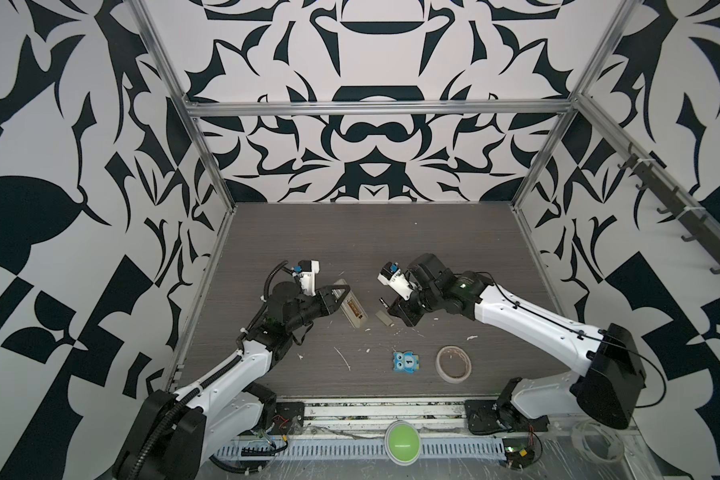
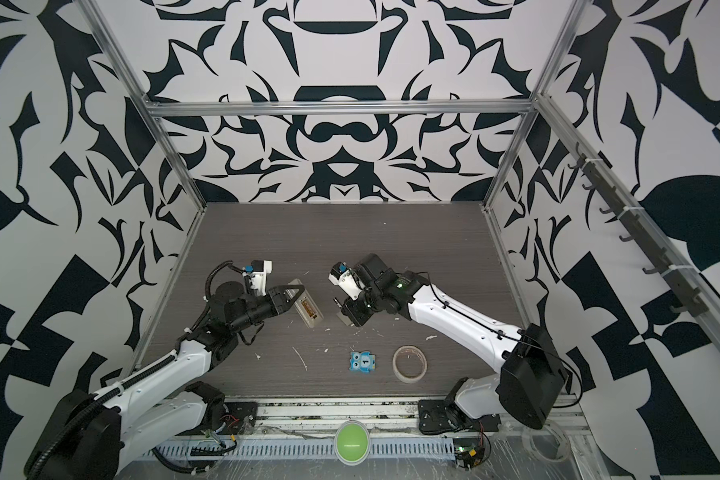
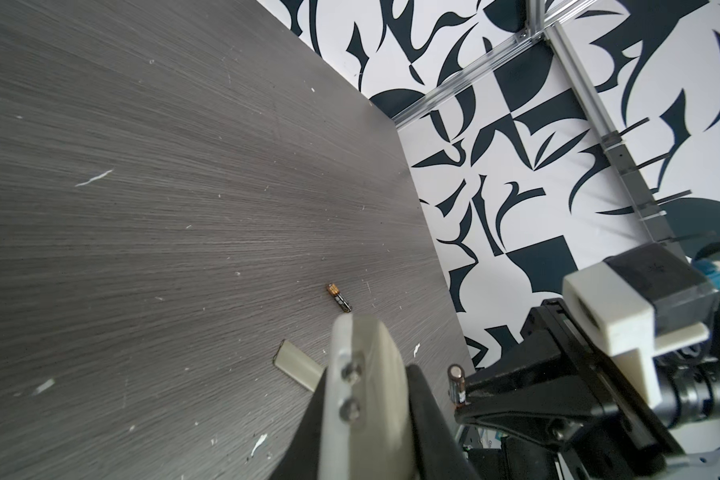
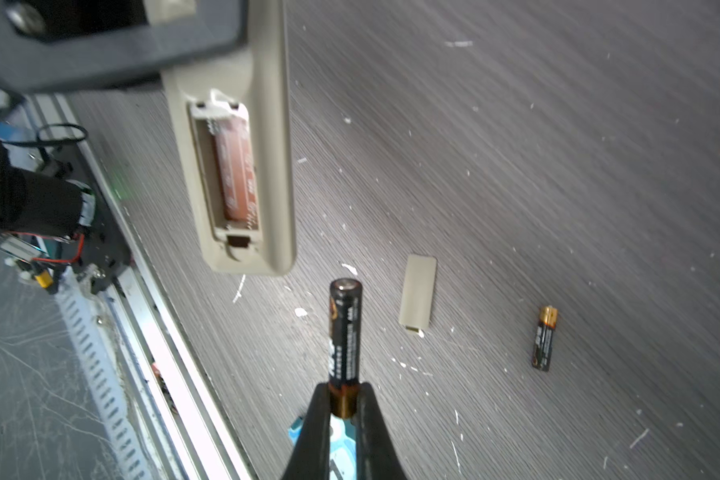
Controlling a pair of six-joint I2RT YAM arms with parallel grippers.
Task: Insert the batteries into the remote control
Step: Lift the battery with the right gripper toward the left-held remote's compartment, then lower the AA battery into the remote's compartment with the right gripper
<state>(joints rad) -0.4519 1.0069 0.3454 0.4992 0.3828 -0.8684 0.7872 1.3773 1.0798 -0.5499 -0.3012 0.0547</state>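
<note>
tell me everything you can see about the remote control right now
The remote control is a slim off-white plastic bar, seen from its plain back. Its battery bay is uncovered, showing a reddish-brown lining, and looks empty. The matching cover lies apart from it on the table. The left gripper is shut on one end, holding it slanted. Nothing else touches it, though whether its free end rests on the table is unclear.

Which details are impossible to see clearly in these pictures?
- remote control buttons: face away, right wrist view.
- compartment print: blurred, right wrist view.
- loose battery: unseen in both top views, seemingly behind right arm.
- held battery gold end: partly covered by right fingers, right wrist view.
</note>
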